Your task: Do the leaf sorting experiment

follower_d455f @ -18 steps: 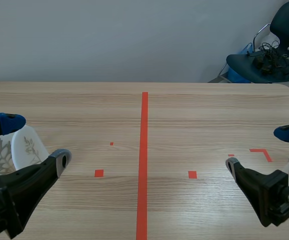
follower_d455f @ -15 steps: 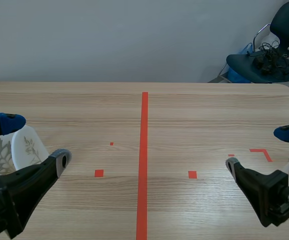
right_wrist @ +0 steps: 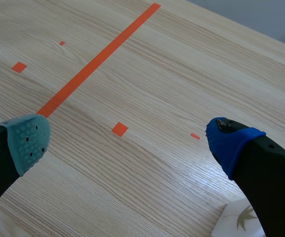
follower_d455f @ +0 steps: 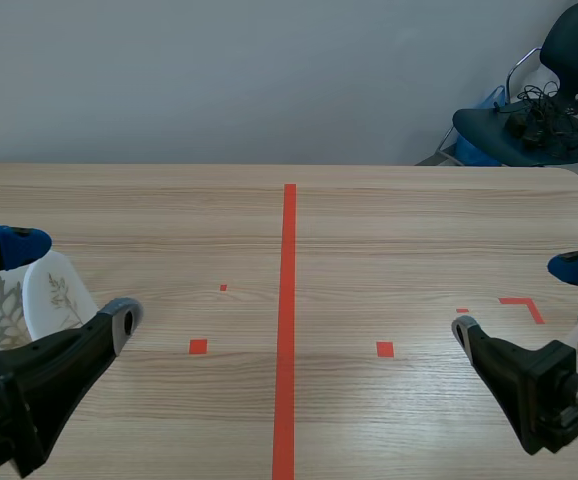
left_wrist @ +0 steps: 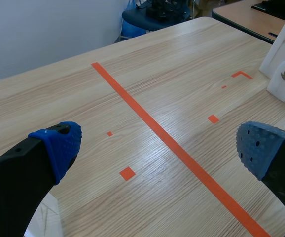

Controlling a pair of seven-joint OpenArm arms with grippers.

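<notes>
As my left gripper [follower_d455f: 74, 280] and right gripper [follower_d455f: 517, 298] gape wide, holding nothing, sorting seems unstarted; next I must wait, both arms still, for a leaf piece.

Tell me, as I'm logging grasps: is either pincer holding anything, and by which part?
Nothing is held. The left pincer and the right pincer both stand open, fingers wide apart above the table, pressing on nothing.
</notes>
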